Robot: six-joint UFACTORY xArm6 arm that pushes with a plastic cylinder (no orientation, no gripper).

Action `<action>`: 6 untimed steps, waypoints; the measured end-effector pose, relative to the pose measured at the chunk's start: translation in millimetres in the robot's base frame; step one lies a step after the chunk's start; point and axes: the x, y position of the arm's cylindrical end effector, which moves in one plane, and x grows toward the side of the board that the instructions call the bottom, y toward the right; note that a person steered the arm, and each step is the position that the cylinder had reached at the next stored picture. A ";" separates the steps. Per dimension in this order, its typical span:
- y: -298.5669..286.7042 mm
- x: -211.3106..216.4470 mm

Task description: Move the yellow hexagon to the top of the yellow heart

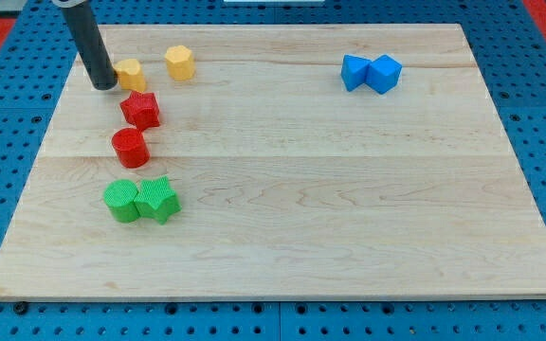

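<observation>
My tip is a bare rod end with nothing to open or close, so it grips nothing; it rests on the wooden board at the far left, touching or all but touching the left side of the yellow heart. The yellow hexagon lies to the right of the heart, a little farther back, with a narrow strip of bare wood between the two, so the heart sits between my tip and the hexagon. Just nearer than the heart, close to its near edge, is a red block of star-like shape, and nearer again, slightly to the left, stands a red cylinder, close to the star but whether they touch I cannot tell. Nearer still along the same left-hand column are two green blocks pressed side by side: a green cylinder on the left and a green star-like block on the right. Well apart from all of these, at the far right of the board, two blue blocks touch each other: a blue block of uncertain shape on the left and a blue cube on the right.
</observation>
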 end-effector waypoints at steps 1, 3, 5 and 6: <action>34.5 0.0; 120.2 -4.1; 93.0 -52.4; 83.2 -29.6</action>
